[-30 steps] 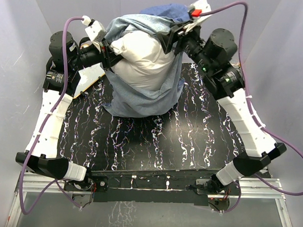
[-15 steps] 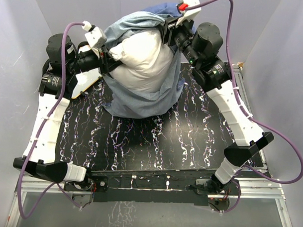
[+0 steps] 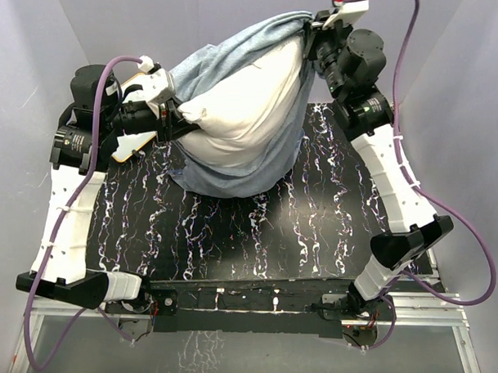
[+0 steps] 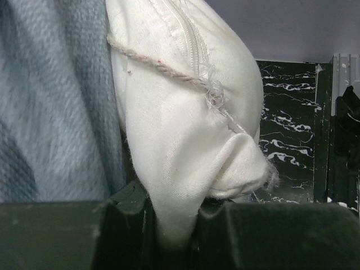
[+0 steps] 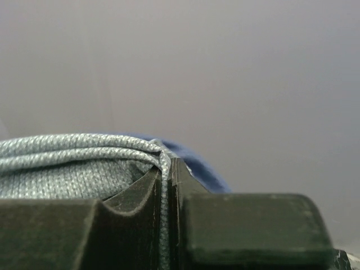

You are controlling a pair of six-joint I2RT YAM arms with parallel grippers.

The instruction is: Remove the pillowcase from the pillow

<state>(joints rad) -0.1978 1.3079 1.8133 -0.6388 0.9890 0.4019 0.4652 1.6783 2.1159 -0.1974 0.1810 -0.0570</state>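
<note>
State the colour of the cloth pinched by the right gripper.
Pale grey-blue pillowcase fabric, held in the right gripper; clearest in the right wrist view.

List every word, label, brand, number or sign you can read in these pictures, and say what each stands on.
No text can be read in any view.
The pillowcase shows only its plain grey-blue side.
The pillow is plain white.
The table has white veining, no writing.

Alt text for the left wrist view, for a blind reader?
The left gripper is clamped on a corner of the white pillow. The grey-blue pillowcase fills the left side; the black marbled table shows behind at right.
</note>
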